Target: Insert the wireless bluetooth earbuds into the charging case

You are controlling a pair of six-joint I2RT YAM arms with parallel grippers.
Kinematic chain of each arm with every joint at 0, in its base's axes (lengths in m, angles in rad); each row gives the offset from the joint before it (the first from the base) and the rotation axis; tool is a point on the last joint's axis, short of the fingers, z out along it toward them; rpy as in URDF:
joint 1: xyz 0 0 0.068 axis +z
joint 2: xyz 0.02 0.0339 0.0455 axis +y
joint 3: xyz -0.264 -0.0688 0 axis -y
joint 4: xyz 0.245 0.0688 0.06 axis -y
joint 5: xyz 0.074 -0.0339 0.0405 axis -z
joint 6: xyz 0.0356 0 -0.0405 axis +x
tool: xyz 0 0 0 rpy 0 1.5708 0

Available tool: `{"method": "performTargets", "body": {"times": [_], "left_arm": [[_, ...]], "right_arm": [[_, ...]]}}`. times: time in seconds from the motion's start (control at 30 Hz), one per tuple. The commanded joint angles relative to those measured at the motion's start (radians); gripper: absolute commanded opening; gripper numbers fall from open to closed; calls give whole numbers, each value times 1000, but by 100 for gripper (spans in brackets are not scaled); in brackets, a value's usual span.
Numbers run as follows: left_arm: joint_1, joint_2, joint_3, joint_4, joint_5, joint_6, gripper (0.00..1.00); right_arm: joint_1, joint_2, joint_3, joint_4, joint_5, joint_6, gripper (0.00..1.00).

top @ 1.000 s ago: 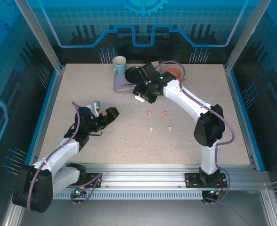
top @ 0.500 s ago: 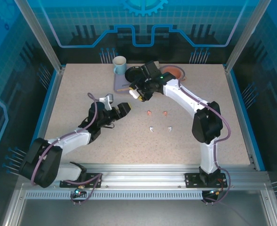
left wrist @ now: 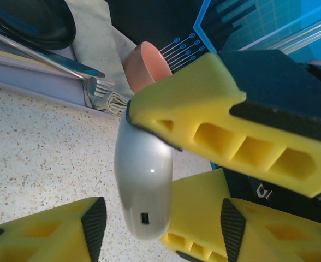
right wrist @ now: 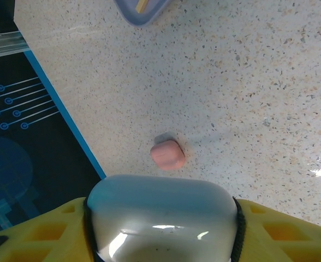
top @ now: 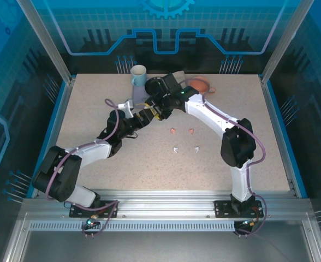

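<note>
My right gripper (top: 156,111) is shut on the white charging case (right wrist: 160,199), holding it by its sides above the table. The lid looks closed. My left gripper (left wrist: 163,232) has come up to the case (left wrist: 144,180), and its open fingers stand either side of the lower end with a gap on the left side. Two pink earbuds (top: 172,131) (top: 191,131) and two white earbuds (top: 176,149) (top: 196,148) lie loose on the table right of the grippers. In the right wrist view a small pink rounded box (right wrist: 167,155) sits on the table below the held case.
At the back stand a pale blue mug (top: 138,75), a lavender tray (top: 140,97) with a black dish (top: 155,84) and a fork (left wrist: 67,68), and an orange-pink cup (top: 200,84). The blue table rim (right wrist: 62,109) runs along the left.
My left arm has swung forward and right to meet the right gripper, and its jaws have narrowed around the case. The right gripper has shifted slightly left with the case.
</note>
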Motion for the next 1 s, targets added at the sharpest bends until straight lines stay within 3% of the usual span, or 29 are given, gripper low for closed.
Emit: {"method": "performTargets", "body": {"times": [0.0, 0.37, 0.97], "left_arm": [[-5, 9, 26, 49, -25, -2, 57], [-5, -1, 19, 45, -29, 2, 44], [-5, 49, 59, 45, -23, 5, 39]], "right_arm": [[15, -17, -15, 7, -7, 17, 53], [23, -41, -38, 17, 0, 26, 53], [23, -65, -55, 32, -7, 31, 53]]}}
